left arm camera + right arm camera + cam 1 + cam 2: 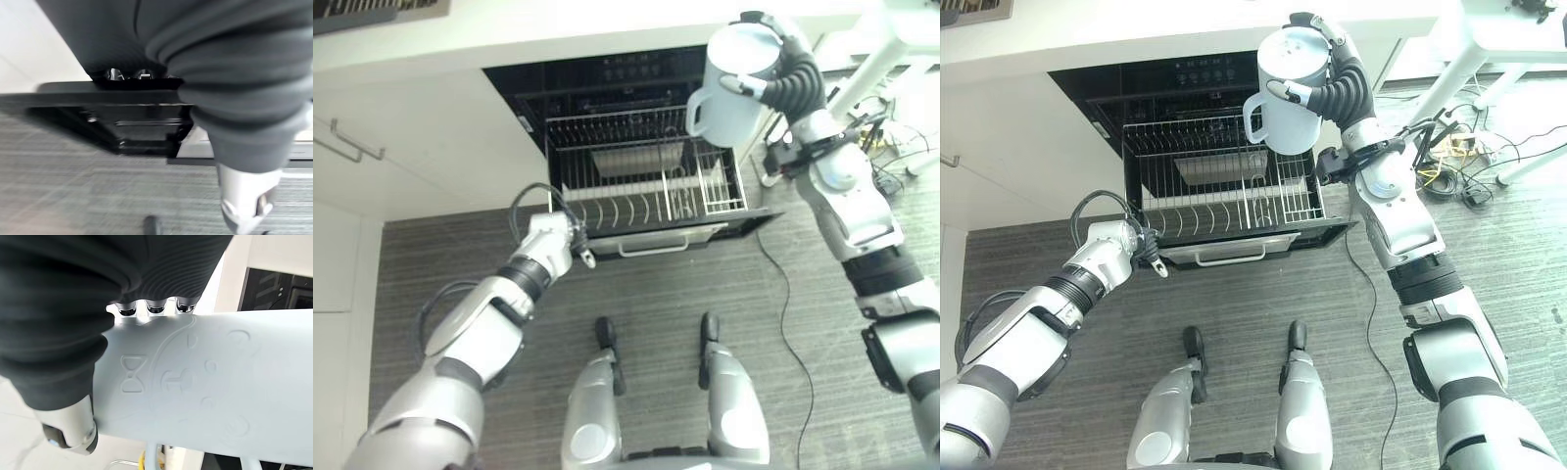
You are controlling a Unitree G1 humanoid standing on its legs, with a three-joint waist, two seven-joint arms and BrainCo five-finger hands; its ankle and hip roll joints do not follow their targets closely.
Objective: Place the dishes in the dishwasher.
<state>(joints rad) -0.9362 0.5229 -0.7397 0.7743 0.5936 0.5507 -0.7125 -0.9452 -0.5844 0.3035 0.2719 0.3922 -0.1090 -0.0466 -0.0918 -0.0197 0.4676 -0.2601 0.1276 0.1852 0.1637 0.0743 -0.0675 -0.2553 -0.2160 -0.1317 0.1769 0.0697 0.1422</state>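
A tall pale blue mug (734, 83) with a side handle hangs in the air above the right rear of the pulled-out wire rack (646, 186). My right hand (793, 78) is shut on it, fingers and thumb curled round its embossed wall (210, 387). The rack rests over the lowered dishwasher door (671, 238) and looks bare of dishes. My left hand (558, 245) sits at the door's front left corner, right against the dark door edge (112, 95).
White cabinet fronts (401, 166) with a bar handle stand left of the dishwasher under a white countertop. White table legs and a tangle of cables (1459, 166) lie on the grey floor at the right.
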